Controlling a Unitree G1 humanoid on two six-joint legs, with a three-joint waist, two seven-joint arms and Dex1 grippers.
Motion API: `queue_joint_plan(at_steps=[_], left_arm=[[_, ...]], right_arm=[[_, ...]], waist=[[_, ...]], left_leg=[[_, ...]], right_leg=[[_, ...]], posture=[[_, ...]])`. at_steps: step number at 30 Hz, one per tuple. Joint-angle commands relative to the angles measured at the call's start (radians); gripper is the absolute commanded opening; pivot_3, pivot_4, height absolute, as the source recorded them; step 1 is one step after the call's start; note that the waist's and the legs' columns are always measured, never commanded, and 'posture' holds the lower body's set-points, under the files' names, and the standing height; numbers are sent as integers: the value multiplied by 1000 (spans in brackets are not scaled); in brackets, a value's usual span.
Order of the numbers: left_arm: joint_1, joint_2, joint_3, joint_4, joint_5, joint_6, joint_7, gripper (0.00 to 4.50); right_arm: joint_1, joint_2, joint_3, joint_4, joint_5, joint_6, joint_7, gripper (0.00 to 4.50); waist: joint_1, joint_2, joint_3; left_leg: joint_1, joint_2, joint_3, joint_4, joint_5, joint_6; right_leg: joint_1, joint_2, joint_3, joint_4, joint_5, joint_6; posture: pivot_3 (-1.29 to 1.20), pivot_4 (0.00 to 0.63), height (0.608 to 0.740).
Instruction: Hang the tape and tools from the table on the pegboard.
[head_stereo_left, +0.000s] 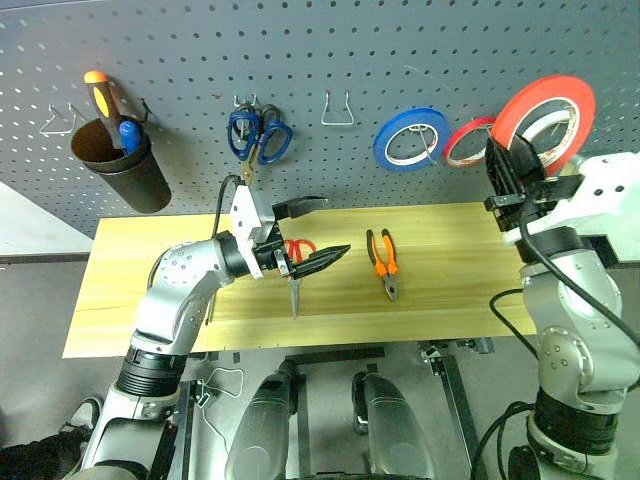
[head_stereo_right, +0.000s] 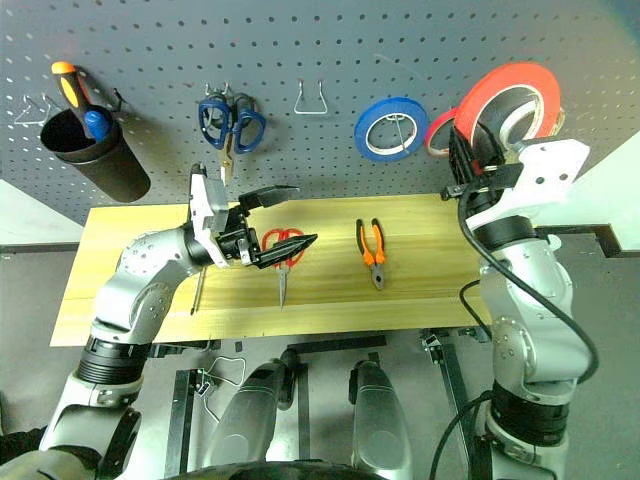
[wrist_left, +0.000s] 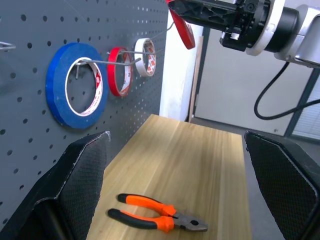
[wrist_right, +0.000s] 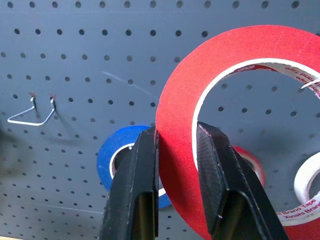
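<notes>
Pinched between the right gripper's (wrist_right: 175, 165) two black fingers is the thin flat ring of bright red tape (wrist_right: 240, 55), held upright in front of the grey pegboard (head_stereo_left: 330, 50), its flat face toward the board. Left gripper (head_stereo_left: 312, 232) hovers spread wide and empty over the pale wooden table (head_stereo_left: 450, 290), above the red-handled scissors (head_stereo_left: 296, 265), whose blades point toward the near edge. Orange-and-black-handled pliers (head_stereo_left: 384, 263) lie nearby with their jaws toward that edge too.

Red-handled scissors (head_stereo_left: 298, 262) partly hidden behind left gripper (head_stereo_left: 318, 228); slim screwdriver on table too hidden to identify.
</notes>
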Motion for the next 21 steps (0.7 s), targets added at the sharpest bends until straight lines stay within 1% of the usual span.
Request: queue_joint_plan(at_steps=[1,11,21], left_arm=[[3,2,8,-30,-10,-12,3,4500],[-15,1,11,-32,-17,-8,10,4500],[-34,-2,14,-40,-23,-6,22,4500]], right_arm=[[20,22,7,-13,-6,-35,-6,688],[2,47,40,133,-26,-118,36,688],[-97,26,27,448,-52,-272,130,688]], waist=[[0,0,0],[-2,0,0],[-2,0,0]], left_leg=[[0,0,0,1,0,0],[0,1,0,3,0,0],[0,1,0,3,0,0]], right_leg=[[0,0,0,1,0,0],[0,1,1,4,0,-1],[0,1,1,4,1,-1]], posture=[[38,328,703],[47,334,703],[58,336,703]])
